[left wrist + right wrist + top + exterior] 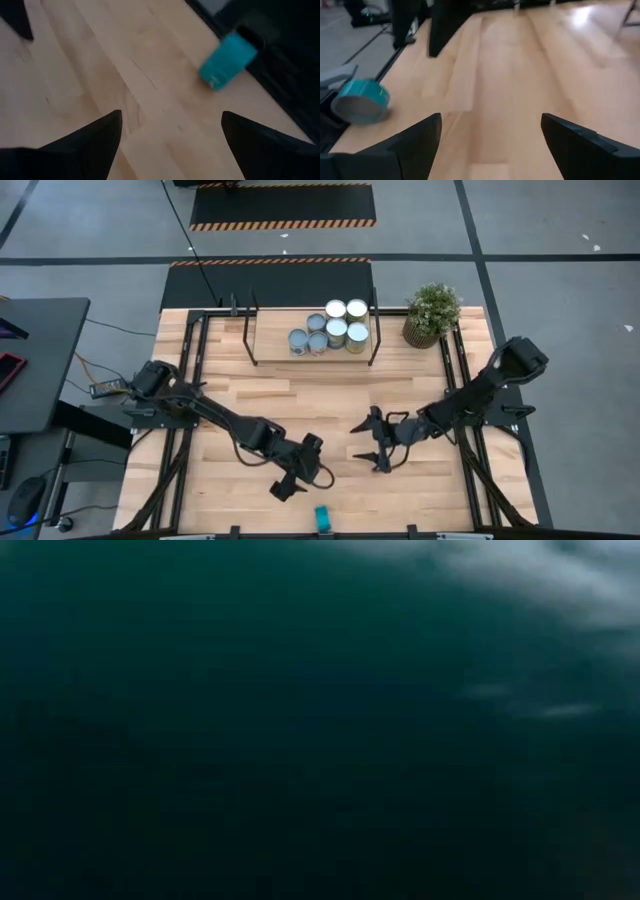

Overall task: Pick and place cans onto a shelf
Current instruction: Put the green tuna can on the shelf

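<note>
In the upper middle of the high view, the shelf (pixel 265 340) stood against the far edge of the bench (pixel 420 480), and the cans (pixel 336 330) were gathered on its right half, seven by count, silver with pale round tops, packed so that neighbours touched or nearly touched. Just right of the shelf, in the upper right of the bench, sat a small potted plant (pixel 432 313).

In the lower middle of the high view, the left tool (pixel 300 480) hung low over bare wood, its two dark fingers spread wide with nothing between them. The left wrist view showed the same: both fingertips (pixel 95 145) well apart, plain bench between them. A teal roll of tape stood on its rim at the near edge of the bench, just beyond the left tool toward the bottom of the frame; in the left wrist view it (pixel 227 61) appeared beside the dark border of the bench, apart from the fingers.

In the centre right of the high view, the right tool (pixel 372 445) pointed toward the left arm, its fingers likewise spread and holding nothing. Its wrist view showed the teal roll of tape with its grey core toward the camera, and the left arm's dark fingers (pixel 445 25) farther off.

The low view was a dark teal blur; nothing in it could be made out.
</note>
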Robot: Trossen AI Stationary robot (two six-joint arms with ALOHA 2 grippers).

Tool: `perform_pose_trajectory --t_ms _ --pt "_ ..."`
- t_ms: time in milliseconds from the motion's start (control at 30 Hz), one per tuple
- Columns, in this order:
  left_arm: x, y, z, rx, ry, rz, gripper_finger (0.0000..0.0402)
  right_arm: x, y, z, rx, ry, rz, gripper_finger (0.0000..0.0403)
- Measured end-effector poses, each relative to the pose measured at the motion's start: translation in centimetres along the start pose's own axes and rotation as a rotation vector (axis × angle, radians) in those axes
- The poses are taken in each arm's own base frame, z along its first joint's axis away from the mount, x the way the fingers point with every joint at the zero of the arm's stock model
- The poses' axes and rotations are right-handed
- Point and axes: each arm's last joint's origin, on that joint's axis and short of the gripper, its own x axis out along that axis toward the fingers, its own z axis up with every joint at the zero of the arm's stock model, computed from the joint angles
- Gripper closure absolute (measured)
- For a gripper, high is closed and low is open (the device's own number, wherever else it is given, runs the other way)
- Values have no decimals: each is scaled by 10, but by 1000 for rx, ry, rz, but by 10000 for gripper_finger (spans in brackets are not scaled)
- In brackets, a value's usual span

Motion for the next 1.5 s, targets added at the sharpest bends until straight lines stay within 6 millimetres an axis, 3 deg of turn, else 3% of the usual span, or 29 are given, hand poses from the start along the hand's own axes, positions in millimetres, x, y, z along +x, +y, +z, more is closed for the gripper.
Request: perform_pose_trajectory --t_ms 167,367,667,833,1067,1333,1500 --pt "21 -19 -3 43 -3 12 56 16 18 -9 -33 44 33 54" --pt "27 -41 7 96 -110 44 56 25 34 -10 -43 70 104 54" --pt "26 -56 14 -54 -188 105 56 36 66 -6 -103 115 153 54" --pt "23 -64 2 -242 -60 89 56 47 84 5 -203 128 209 54" --pt "3 -66 -30 -438 282 188 74 79 101 31 -327 242 318 54" --pt "-42 -83 -33 -383 316 341 175 100 108 55 -429 254 501 54" --pt "-71 -88 -35 -358 199 415 235 103 109 72 -462 225 613 54"
